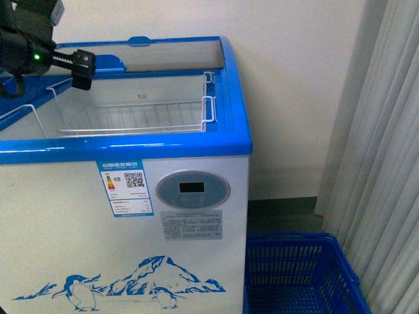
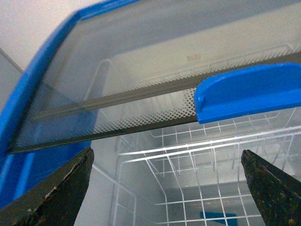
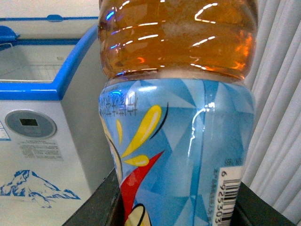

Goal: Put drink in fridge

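Right claw (image 3: 178,207) clenched on drink (image 3: 178,117), wedged between its fingers (image 3: 96,207); left claw (image 2: 165,155) spread over open fridge (image 1: 131,149).

The fridge (image 1: 39,222) has a smooth white casing with a soft sheen, and its top rim (image 1: 131,149) is glossy blue plastic. The sliding lid (image 2: 141,52) is clear glass, printed along its edge with a band of fine dark dots. Its handle (image 2: 249,92) is smooth blue moulded plastic. Inside, the wire basket (image 1: 131,121) looks like white-coated metal. The left fingers (image 2: 61,188) are matt black, rough and scuffed with pale flecks. The drink (image 3: 178,47) is clear, shiny plastic catching highlights, wrapped in a glossy film label (image 3: 188,155). The slotted basket (image 1: 294,275) is blue plastic, the curtain (image 1: 386,163) is pale pleated cloth, and the wall (image 1: 294,78) is matt.
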You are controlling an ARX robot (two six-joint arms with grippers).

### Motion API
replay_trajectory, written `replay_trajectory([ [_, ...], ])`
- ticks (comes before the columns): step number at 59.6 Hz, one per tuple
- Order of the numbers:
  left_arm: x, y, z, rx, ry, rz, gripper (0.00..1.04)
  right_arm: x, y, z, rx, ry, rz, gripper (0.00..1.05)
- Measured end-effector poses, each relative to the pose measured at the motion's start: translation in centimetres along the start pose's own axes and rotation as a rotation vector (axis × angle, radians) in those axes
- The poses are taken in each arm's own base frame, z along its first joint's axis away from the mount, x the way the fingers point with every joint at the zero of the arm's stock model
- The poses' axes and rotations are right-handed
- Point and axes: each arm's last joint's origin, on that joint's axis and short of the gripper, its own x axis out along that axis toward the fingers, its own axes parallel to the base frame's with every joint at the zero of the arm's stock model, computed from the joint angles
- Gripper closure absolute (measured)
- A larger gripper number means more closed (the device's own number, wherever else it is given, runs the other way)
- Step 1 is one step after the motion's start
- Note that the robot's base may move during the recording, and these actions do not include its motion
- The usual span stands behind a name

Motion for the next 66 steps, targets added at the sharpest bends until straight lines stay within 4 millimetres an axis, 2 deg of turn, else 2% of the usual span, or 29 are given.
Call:
replay_trajectory([
  [8,-5.3,0.9,2.3,-0.02,-0.074,0.011,0.08,0.0,0.0,0.0,0.0,0.0,0.0,0.66],
  [10,-5.9,1.0,2.5,-0.022,-0.082,0.011,0.08,0.0,0.0,0.0,0.0,0.0,0.0,0.66],
  [18,-10.6,1.1,2.7,-0.039,-0.114,0.02,0.08,0.0,0.0,0.0,0.0,0.0,0.0,0.66],
  [35,-19.1,1.2,0.1,-0.115,-0.115,0.058,0.08,0.0,0.0,0.0,0.0,0.0,0.0,0.66],
  [38,-21.5,1.5,-0.7,-0.145,-0.121,0.073,0.08,0.0,0.0,0.0,0.0,0.0,0.0,0.66],
  [47,-25.2,2.1,-1.7,-0.208,-0.145,0.105,0.08,0.0,0.0,0.0,0.0,0.0,0.0,0.66],
  [51,-27.4,2.3,-2.3,-0.238,-0.174,0.128,0.08,0.0,0.0,0.0,0.0,0.0,0.0,0.66],
  [62,-30.0,2.0,-3.3,-0.276,-0.215,0.175,0.08,0.0,0.0,0.0,0.0,0.0,0.0,0.66],
  [66,-31.3,1.2,-4.3,-0.295,-0.216,0.208,0.08,0.0,0.0,0.0,0.0,0.0,-0.001,0.66],
])
